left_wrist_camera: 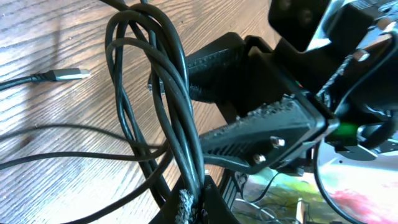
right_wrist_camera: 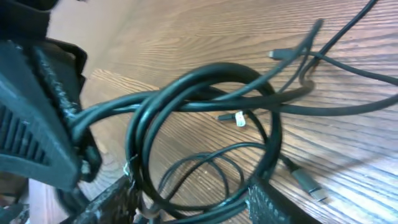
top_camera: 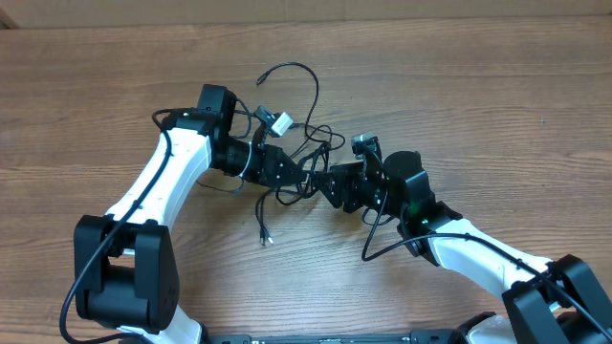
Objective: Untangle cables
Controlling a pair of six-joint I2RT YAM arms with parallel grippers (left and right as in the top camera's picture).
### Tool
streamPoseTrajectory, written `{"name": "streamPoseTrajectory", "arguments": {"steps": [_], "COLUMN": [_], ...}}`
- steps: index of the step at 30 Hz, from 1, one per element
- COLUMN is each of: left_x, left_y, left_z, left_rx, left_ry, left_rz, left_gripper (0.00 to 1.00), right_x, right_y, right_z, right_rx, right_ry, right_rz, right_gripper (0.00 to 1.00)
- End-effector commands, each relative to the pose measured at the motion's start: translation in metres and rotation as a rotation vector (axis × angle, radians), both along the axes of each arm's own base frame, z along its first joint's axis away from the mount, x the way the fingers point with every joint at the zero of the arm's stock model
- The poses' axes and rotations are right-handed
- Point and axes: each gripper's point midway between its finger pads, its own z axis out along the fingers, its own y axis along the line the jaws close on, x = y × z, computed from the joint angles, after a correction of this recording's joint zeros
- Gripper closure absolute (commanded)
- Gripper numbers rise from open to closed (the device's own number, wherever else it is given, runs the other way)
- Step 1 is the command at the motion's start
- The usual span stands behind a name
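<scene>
The cables (top_camera: 311, 148) are gathered in a tangle above the bench (top_camera: 459, 105), just beside the left arm's white wrist camera, on its side toward the arm bases. A bundle of them is clamped in the left gripper (top_camera: 295, 175), whose jaws are pressed together on it. The right gripper (top_camera: 323, 182) is found just beyond the tangle from the camera, its jaws apart, with a cable loop passed between them.

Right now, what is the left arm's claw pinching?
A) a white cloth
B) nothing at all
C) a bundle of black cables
C: the left wrist view shows several black cables running together into the left gripper's shut fingertips.
</scene>
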Motion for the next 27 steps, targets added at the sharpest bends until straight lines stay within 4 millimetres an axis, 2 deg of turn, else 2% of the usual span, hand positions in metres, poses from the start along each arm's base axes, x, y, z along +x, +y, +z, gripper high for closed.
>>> {"name": "streamPoseTrajectory", "arguments": {"steps": [1,7,12,20,23,26,27], "left_x": [0.004,0.001,0.001,0.0,-0.001,-0.003,-0.004], "left_y": [0.0,-0.006,-0.006,-0.009,-0.01,-0.013,-0.015], "left_z": [0.013,0.019,0.019,0.027,0.027,0.027,0.027], "left_rx": [-0.063,-0.103,-0.103,-0.154,-0.154,-0.153,-0.153], "left_ry": [-0.019,-0.012,-0.011,0.005,0.005,0.002,-0.005], "left_rz": [0.001,-0.013,-0.013,-0.013,-0.015,-0.029,-0.037], "left_gripper": [0.96,0.96,0.95,0.96,0.96,0.96,0.96], "right_x": [0.005,0.004,-0.009,-0.006,-0.005,-0.003,-0.003], "right_y": [-0.004,0.004,0.017,0.022,0.028,0.032,0.032], "right_z": [-0.002,0.007,0.019,0.005,0.013,0.023,0.023], "right_rx": [-0.019,0.005,0.068,0.039,0.077,0.11,0.117], "right_ry": [-0.019,-0.054,-0.063,-0.052,-0.074,-0.098,-0.09], "right_rz": [-0.023,-0.001,0.099,0.073,0.075,0.075,0.071], "right_gripper": [0.46,0.48,0.49,0.59,0.6,0.71,0.81]}}
